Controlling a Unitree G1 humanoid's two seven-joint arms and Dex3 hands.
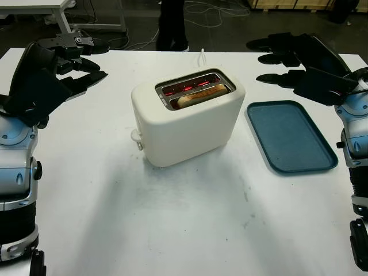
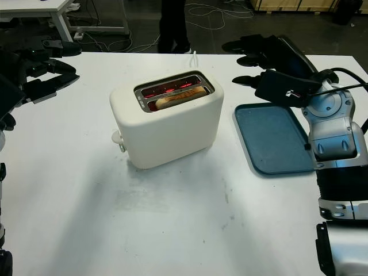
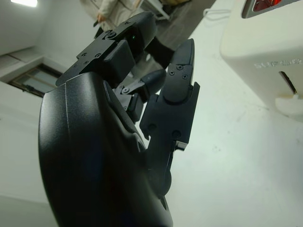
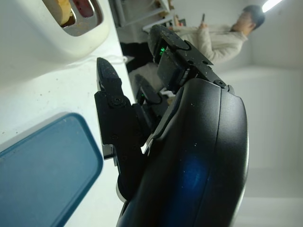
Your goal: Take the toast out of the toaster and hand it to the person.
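Your toast point(image 1: 200, 95) is a golden-brown slice sitting down in the front slot of the cream toaster point(image 1: 187, 118), top edge just at the slot rim; the rear slot glows red. The toaster stands mid-desk point(image 1: 172, 230), lever knob on its left end, cord trailing off the far edge.

Left hand point(image 1: 77, 57) hangs above the far-left desk, well apart from the toaster, holding nothing, fingers apart. Right hand point(image 2: 259, 60) hovers over the far end of the blue tray point(image 1: 290, 135), also holding nothing, fingers uncurled.

Head views give you only a person's dark legs point(image 1: 171, 26) beyond the far edge; the right wrist view shows that person point(image 4: 222, 40) in a light top, arm raised. Left wrist view shows the toaster's lever slot and lettering.

Bare desk in front of the toaster and between it and the tray
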